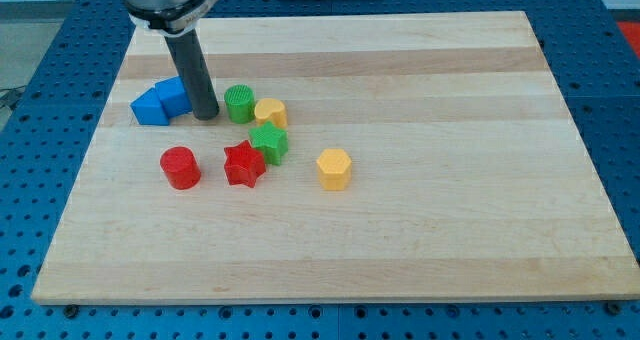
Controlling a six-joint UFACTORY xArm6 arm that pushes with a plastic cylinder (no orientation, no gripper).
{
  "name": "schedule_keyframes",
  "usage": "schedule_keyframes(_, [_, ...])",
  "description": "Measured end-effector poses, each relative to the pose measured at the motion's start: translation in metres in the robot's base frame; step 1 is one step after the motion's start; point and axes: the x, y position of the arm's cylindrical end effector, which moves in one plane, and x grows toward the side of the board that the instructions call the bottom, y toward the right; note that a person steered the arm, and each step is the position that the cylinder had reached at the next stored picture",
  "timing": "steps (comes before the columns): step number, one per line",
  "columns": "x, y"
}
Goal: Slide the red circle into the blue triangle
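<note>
The red circle (pixel 181 167) lies on the wooden board at the view's left, below the blue blocks. Two blue blocks touch each other at the upper left: a blue triangle (pixel 151 106) and another blue block (pixel 174 95) just right of it, partly behind the rod. My tip (pixel 206 116) rests on the board right beside that second blue block, between it and the green circle (pixel 239 103). The tip is above and slightly right of the red circle, about a block's width away.
A yellow block (pixel 270 112) sits right of the green circle. A green star (pixel 269 143) and a red star (pixel 243 164) touch below it. A yellow hexagon (pixel 333 168) lies alone further right. The board's left edge (pixel 98 140) is close to the blue blocks.
</note>
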Motion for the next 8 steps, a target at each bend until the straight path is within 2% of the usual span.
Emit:
schedule_keyframes(1, [0.009, 0.001])
schedule_keyframes(2, [0.05, 0.0])
schedule_keyframes(4, [0.077, 0.003])
schedule_keyframes(7, [0.159, 0.048])
schedule_keyframes(8, [0.17, 0.03])
